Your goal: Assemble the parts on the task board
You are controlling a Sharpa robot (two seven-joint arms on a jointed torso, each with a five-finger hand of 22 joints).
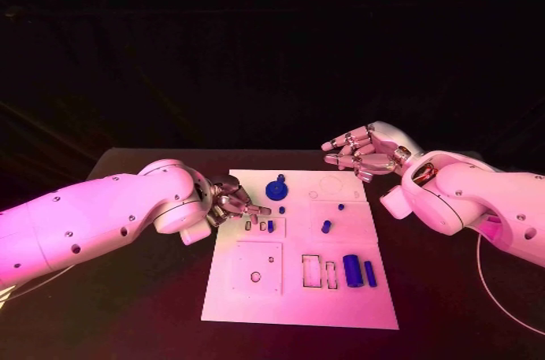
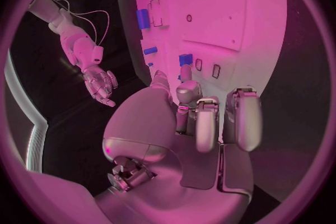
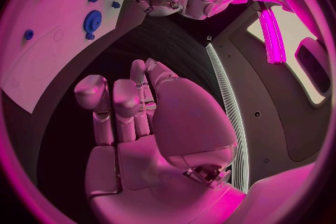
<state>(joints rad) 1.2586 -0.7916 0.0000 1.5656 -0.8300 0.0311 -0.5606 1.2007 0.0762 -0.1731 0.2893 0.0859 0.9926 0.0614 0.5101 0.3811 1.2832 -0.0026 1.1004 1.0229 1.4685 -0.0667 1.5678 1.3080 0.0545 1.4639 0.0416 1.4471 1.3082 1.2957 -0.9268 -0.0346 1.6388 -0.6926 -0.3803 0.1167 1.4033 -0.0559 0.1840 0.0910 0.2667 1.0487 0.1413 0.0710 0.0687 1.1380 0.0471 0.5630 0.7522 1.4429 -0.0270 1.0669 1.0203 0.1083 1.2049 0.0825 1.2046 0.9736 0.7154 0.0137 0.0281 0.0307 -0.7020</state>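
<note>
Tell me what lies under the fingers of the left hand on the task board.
Under the left hand's fingers the white task board shows small slots. The spot directly beneath the fingers is covered.

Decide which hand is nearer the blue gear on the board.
Left. The left hand hovers just beside the blue gear at the board's edge; the right hand hangs off its far corner.

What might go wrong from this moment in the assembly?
The left hand hovers at the task board edge, fingertips close to small slots and a blue gear; a careless reach may knock the gear or nudge the board. The right hand is off the board, curled, so nothing steadies the plate.
</note>
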